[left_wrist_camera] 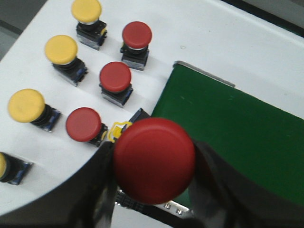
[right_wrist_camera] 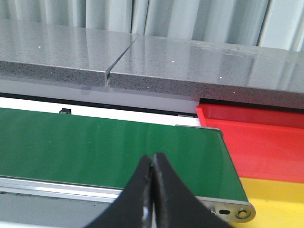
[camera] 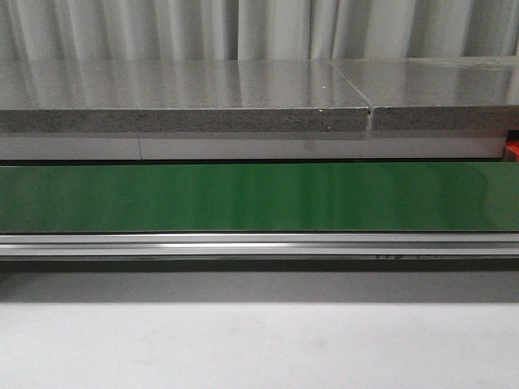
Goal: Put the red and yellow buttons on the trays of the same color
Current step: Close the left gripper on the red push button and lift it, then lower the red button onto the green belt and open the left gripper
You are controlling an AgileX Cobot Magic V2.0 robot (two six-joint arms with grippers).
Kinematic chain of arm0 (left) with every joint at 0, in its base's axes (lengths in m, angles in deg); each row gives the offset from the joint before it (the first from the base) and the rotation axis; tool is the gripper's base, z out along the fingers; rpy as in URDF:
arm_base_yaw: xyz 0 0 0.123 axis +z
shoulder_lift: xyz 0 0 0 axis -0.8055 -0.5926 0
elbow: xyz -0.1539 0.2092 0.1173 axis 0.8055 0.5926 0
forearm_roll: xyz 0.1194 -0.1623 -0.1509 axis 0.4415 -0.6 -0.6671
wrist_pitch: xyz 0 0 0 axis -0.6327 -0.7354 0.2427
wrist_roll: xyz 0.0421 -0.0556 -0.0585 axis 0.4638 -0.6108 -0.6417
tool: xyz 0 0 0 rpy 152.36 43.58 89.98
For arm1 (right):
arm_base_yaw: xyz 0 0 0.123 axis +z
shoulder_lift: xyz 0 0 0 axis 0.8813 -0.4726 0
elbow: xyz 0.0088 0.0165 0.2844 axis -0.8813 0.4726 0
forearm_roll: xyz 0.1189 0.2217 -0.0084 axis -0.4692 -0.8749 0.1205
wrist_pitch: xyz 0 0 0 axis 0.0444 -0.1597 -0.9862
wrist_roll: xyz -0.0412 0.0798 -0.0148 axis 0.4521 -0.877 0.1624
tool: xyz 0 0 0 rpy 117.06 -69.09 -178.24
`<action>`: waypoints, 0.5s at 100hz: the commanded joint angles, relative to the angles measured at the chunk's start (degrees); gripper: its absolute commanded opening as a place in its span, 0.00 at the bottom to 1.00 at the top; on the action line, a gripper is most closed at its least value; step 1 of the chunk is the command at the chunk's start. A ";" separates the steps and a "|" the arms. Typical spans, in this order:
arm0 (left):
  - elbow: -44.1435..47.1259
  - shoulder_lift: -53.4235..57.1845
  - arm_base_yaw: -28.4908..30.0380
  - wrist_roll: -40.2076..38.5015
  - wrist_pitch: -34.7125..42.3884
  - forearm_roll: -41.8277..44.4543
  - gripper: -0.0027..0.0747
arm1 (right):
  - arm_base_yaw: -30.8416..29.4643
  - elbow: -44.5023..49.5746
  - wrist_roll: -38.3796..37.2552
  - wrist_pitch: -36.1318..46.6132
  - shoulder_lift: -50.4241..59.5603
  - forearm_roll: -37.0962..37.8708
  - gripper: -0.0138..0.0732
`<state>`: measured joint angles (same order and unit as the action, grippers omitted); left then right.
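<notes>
My left gripper [left_wrist_camera: 154, 164] is shut on a red button [left_wrist_camera: 154, 159] and holds it above the left end of the green conveyor belt [left_wrist_camera: 237, 128]. On the white table [left_wrist_camera: 199, 33] beside it stand three more red buttons [left_wrist_camera: 137, 34] [left_wrist_camera: 115, 76] [left_wrist_camera: 83, 124] and several yellow buttons [left_wrist_camera: 86, 9] [left_wrist_camera: 61, 49] [left_wrist_camera: 26, 105]. My right gripper [right_wrist_camera: 153, 164] is shut and empty, short of the near edge of the belt [right_wrist_camera: 95, 147]. The red tray [right_wrist_camera: 256, 137] and the yellow tray [right_wrist_camera: 280, 202] lie past the belt's right end. Neither gripper shows in the front view.
The green belt [camera: 259, 197] crosses the front view with a metal rail [camera: 259, 243] along its near side. A grey stone slab [camera: 186, 97] and curtains lie behind it. The belt's end roller bracket [right_wrist_camera: 232, 212] sits next to the yellow tray.
</notes>
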<state>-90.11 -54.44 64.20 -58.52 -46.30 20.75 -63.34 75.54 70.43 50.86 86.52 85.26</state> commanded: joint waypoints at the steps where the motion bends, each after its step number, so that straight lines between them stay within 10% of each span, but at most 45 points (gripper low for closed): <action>1: -3.55 -1.57 -1.76 0.79 2.21 -1.73 0.05 | -0.03 -0.55 0.11 4.63 0.95 0.54 0.08; 50: -5.16 -13.81 -8.33 2.81 3.94 -2.98 0.05 | -0.03 -0.55 0.11 4.63 0.95 0.54 0.08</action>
<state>-93.06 -69.42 56.38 -55.91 -45.91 18.47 -63.34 75.54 70.43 50.86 86.52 85.26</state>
